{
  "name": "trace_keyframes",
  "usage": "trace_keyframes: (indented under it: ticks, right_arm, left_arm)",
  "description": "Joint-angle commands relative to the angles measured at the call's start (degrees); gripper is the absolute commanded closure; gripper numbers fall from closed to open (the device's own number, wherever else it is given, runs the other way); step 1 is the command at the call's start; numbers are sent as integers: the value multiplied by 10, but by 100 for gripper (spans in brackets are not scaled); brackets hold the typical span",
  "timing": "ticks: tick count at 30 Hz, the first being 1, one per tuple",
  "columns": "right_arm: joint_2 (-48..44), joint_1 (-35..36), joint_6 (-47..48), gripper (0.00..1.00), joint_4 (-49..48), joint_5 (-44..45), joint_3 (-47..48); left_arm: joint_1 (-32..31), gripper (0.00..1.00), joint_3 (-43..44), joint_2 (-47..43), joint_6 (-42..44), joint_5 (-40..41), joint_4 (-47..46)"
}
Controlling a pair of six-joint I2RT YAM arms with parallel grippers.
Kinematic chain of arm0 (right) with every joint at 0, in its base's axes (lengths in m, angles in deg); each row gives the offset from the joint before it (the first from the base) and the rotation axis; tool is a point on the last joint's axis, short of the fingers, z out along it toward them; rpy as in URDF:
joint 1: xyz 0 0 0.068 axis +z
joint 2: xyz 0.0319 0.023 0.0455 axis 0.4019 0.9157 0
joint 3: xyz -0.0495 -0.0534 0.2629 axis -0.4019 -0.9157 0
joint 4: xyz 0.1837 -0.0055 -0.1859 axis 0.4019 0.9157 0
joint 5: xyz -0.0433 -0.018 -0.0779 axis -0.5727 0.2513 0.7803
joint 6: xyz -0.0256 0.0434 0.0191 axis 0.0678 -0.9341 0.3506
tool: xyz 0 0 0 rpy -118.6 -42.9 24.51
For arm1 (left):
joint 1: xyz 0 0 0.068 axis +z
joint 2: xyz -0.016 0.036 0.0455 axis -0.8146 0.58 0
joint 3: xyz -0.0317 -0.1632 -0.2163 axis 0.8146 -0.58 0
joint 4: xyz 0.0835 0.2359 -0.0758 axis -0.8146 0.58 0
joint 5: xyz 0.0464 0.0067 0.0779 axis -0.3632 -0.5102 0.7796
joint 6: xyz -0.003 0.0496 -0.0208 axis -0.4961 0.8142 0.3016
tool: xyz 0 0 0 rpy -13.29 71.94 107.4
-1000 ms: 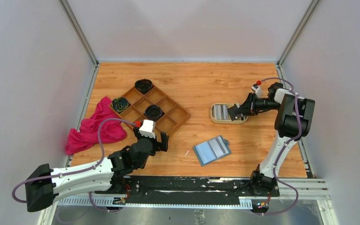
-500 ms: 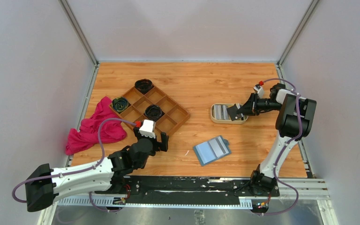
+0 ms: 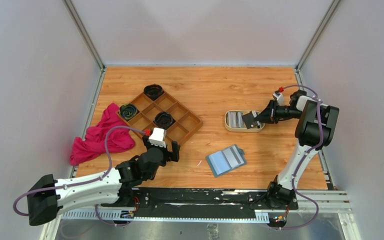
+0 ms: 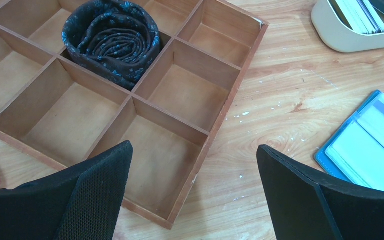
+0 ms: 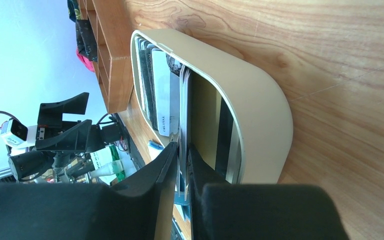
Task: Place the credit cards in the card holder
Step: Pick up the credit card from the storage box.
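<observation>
Right wrist: thin whitish credit cards point(image 5: 161, 95)

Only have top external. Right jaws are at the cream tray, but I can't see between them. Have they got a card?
Observer: Right wrist view shows the right gripper with its jaws either side of a few upright whitish cards in the cream tray. They are nearly closed, but I can't tell if it's a firm pinch.
Operator: Left side holding anything?
Observer: No. Left wrist view shows the left gripper with jaws wide apart and nothing between them, above the wooden tray's corner.
</observation>
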Motion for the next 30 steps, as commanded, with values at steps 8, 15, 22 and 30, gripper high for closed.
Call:
trace_keyframes:
  ticks: [8, 15, 22, 30]
  right_arm:
    - [15, -18, -4, 84, 15, -21, 1]
    - [16, -20, -5, 84, 15, -24, 1]
    - [16, -24, -5, 85, 15, -24, 0]
    - [18, -27, -6, 91, 15, -27, 0]
  left_arm:
    - [4, 0, 8, 7, -8, 20, 0]
    - [4, 0, 9, 8, -8, 20, 0]
    - [4, 0, 8, 6, -8, 20, 0]
    - [3, 0, 8, 4, -8, 21, 0]
